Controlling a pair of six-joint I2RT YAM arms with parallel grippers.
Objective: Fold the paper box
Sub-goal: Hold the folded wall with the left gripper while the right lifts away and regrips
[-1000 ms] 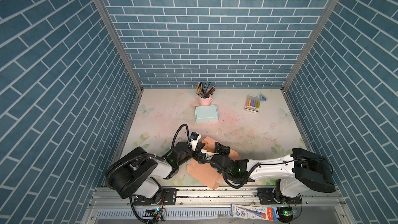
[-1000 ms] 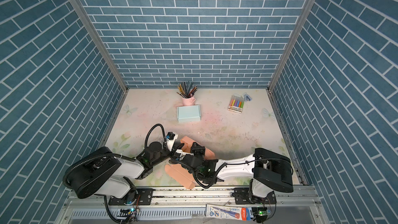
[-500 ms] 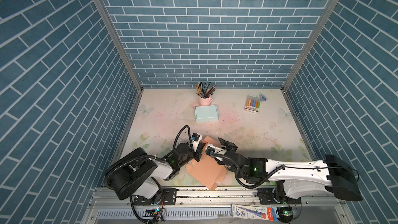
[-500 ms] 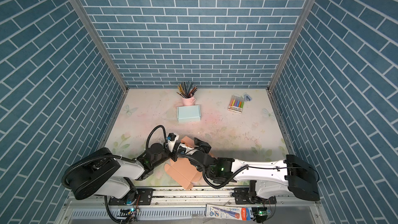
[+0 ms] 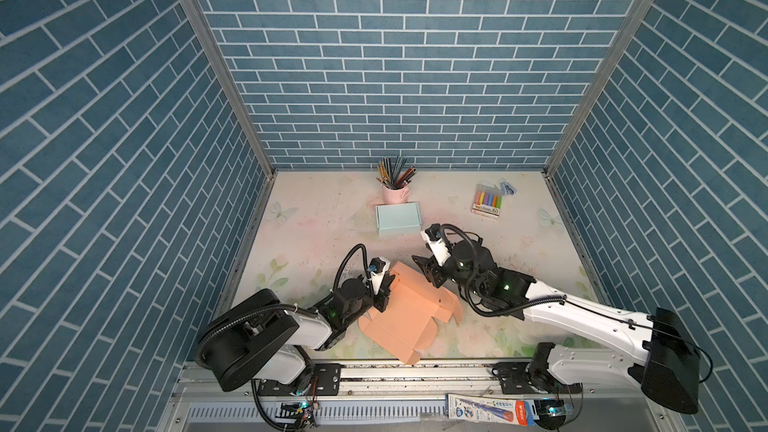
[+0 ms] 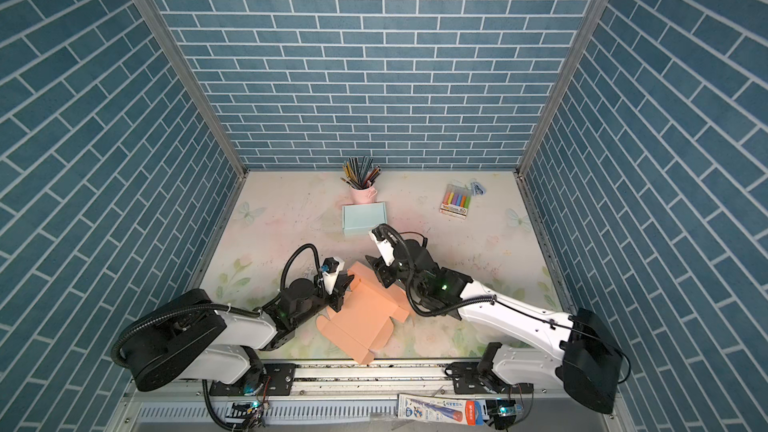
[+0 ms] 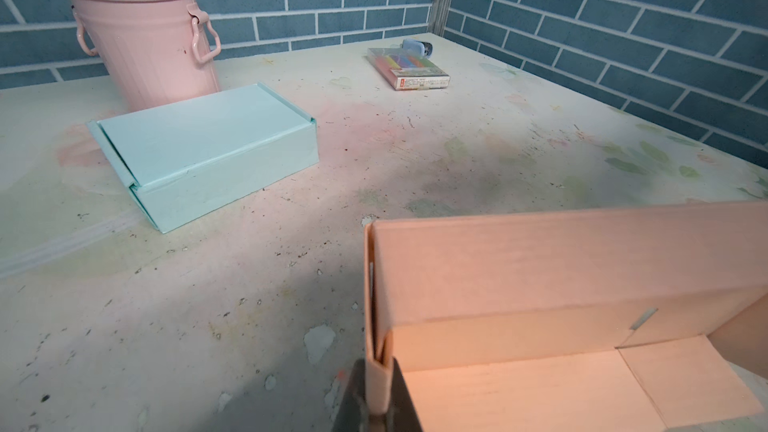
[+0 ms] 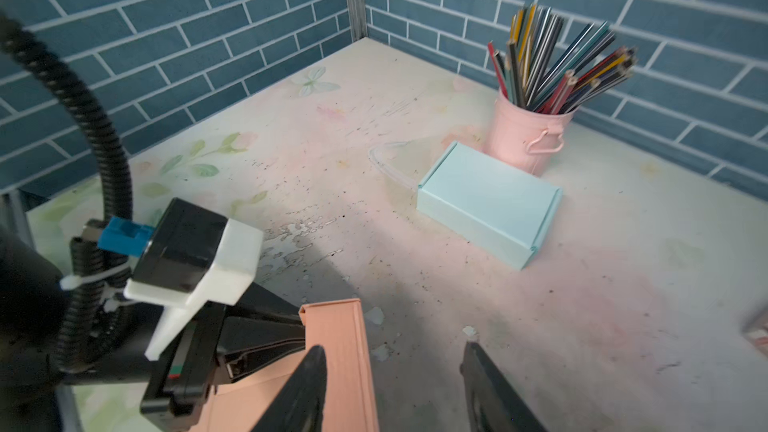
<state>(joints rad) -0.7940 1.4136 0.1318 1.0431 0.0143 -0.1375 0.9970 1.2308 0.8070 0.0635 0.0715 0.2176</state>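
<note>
Left wrist view alone shows left end effector (image 7: 379, 403) pinching paper box (image 7: 540, 284).

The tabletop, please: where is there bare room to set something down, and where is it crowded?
Bare floral tabletop lies left of the closed light-blue paper box; another patch lies between it and the clear pack of coloured markers. It is crowded near the front, where the left gripper pinches the half-folded salmon paper box and the right gripper, open, hovers.

pink pencil cup (image 5: 394, 193), mint box (image 5: 398, 218), marker pack (image 5: 487, 202)
</note>
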